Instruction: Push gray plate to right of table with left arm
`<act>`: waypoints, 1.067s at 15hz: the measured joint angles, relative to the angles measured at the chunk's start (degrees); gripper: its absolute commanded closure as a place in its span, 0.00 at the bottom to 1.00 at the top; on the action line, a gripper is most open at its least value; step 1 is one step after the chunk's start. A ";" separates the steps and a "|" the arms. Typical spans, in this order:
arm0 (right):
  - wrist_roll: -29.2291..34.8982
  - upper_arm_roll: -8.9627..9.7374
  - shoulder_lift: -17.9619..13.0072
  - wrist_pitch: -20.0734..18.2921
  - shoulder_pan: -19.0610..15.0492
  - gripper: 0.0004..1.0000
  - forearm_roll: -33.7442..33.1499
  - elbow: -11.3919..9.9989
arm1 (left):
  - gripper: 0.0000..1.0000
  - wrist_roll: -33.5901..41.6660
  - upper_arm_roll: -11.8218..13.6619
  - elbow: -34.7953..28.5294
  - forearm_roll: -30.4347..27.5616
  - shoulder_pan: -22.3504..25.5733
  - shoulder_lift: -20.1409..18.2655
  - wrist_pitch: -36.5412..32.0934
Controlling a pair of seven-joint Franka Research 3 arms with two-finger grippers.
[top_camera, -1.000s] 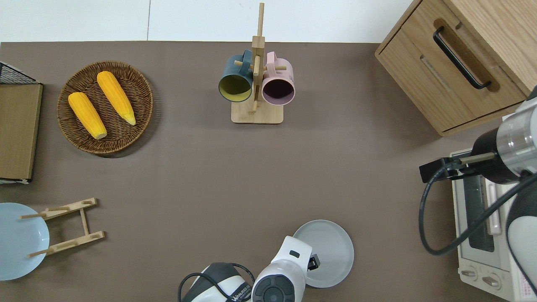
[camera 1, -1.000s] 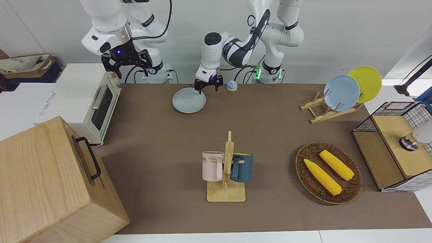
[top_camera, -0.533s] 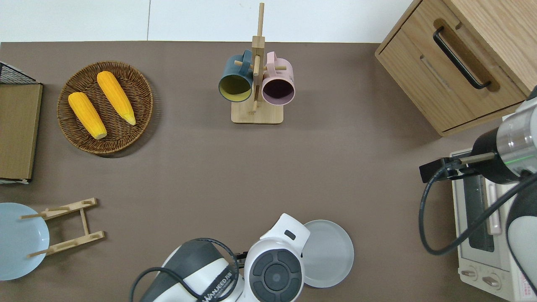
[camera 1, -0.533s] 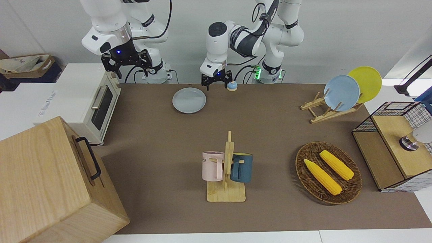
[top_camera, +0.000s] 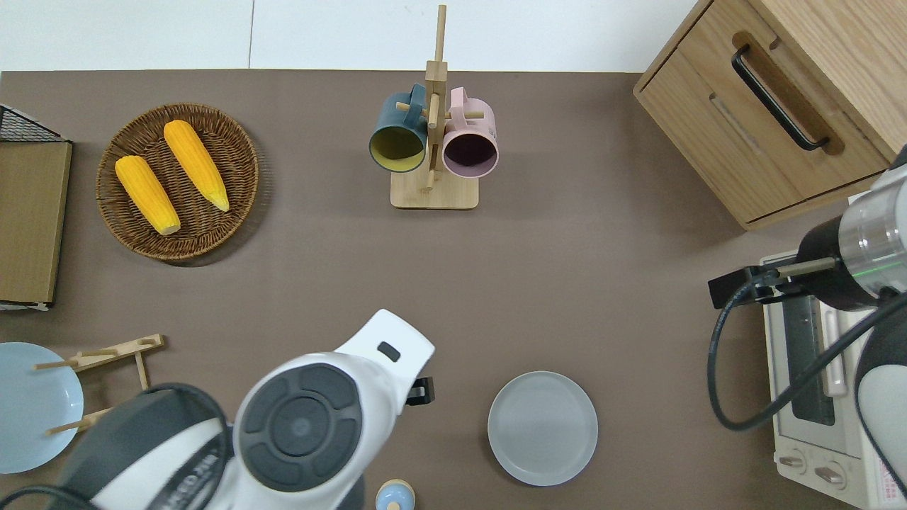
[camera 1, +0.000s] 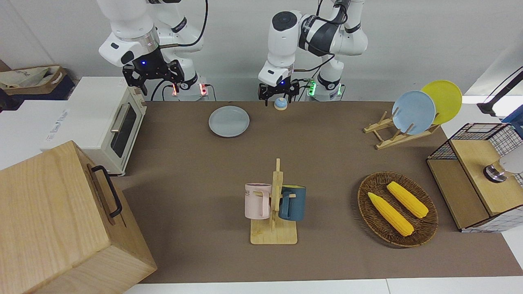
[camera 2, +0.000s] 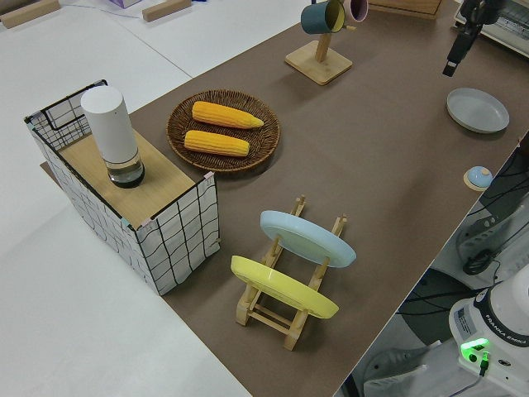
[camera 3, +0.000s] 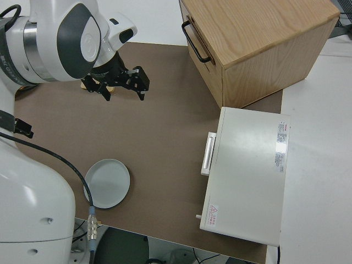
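Note:
The gray plate lies flat on the brown table near the robots' edge, toward the right arm's end; it also shows in the overhead view and the right side view. My left gripper is open and empty, raised above the table's robot-side edge, apart from the plate on the side toward the left arm's end. It also shows in the right side view. In the overhead view the arm hides most of it. My right gripper is parked.
A small blue knob-like object sits at the table's robot-side edge. A white toaster oven and a wooden drawer box stand at the right arm's end. A mug rack, corn basket and plate rack lie elsewhere.
My left gripper has lifted off the gray plate's edge and swung away toward the left arm's end of the table. The plate has stayed where it was.

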 measured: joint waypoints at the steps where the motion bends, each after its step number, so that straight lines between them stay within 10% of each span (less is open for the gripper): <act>1: 0.00 0.00 0.00 0.00 0.00 0.02 0.00 0.00 | 0.01 1.74 2.27 0.91 0.06 0.04 -0.44 -1.34; 11: 0.00 0.00 0.00 0.00 0.00 0.02 0.00 0.00 | 0.01 19.31 21.84 5.82 1.38 0.55 -2.40 -6.48; 16: 0.00 0.00 0.00 0.00 0.00 0.02 0.00 0.00 | 0.01 22.00 22.95 10.32 4.90 0.62 -2.50 -8.76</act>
